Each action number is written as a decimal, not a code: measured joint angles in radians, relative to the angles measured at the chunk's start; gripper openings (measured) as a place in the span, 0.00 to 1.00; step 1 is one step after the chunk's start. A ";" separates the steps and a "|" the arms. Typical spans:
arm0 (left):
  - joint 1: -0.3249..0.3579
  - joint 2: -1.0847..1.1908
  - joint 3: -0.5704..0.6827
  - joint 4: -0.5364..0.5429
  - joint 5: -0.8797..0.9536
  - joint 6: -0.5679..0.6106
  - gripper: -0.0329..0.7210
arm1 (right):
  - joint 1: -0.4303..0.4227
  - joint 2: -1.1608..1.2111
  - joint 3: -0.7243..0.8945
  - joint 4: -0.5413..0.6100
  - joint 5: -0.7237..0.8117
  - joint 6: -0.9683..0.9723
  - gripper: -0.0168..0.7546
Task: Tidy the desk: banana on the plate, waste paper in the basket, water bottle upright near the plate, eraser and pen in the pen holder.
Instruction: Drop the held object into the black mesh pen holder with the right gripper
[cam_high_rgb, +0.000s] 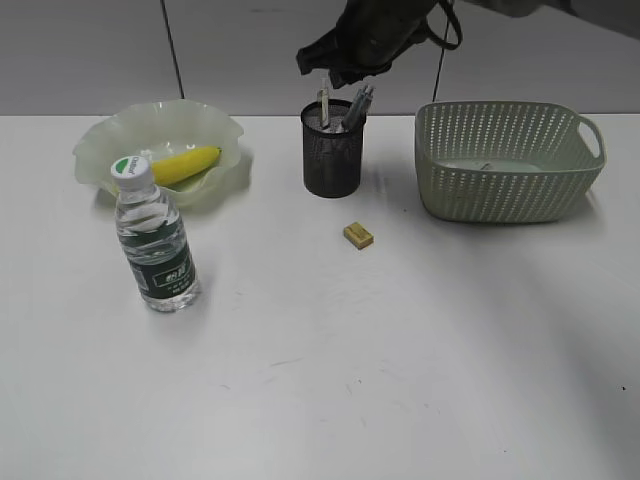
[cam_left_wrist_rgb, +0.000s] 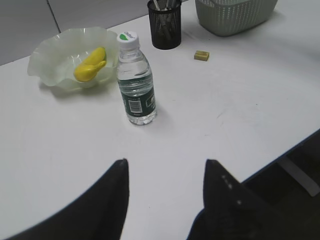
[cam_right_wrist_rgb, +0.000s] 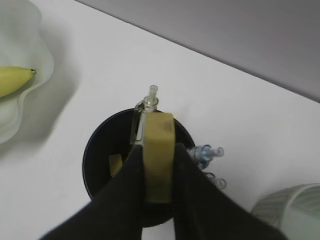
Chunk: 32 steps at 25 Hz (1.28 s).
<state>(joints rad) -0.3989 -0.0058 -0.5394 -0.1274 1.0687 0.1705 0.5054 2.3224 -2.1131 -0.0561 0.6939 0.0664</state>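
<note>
Exterior view: right gripper (cam_high_rgb: 335, 72) poised above pen holder (cam_high_rgb: 333, 148) at 12 o'clock; banana (cam_high_rgb: 185, 164) in plate (cam_high_rgb: 215, 125) at 10 o'clock; water bottle (cam_high_rgb: 155, 236) upright at 9 o'clock; small yellow block (cam_high_rgb: 358, 235) on desk (cam_high_rgb: 400, 360); basket (cam_high_rgb: 505, 160) at 2 o'clock.

Left wrist view: left gripper (cam_left_wrist_rgb: 165, 172) spread, empty, at 6 o'clock.

Right wrist view: eraser (cam_right_wrist_rgb: 159, 155) pinched over holder mouth, beside pens (cam_right_wrist_rgb: 205, 152).
</note>
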 joint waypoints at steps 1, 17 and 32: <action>0.000 0.000 0.000 0.000 0.000 0.000 0.53 | 0.000 0.010 0.000 0.014 -0.010 0.000 0.18; 0.000 0.000 0.000 0.000 0.000 0.000 0.53 | 0.001 0.096 0.000 0.056 -0.118 -0.005 0.58; 0.000 0.000 0.000 0.000 0.000 0.000 0.53 | 0.001 -0.098 0.000 0.056 0.327 -0.019 0.67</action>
<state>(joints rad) -0.3989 -0.0058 -0.5394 -0.1274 1.0687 0.1705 0.5065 2.2240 -2.1133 0.0000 1.0210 0.0479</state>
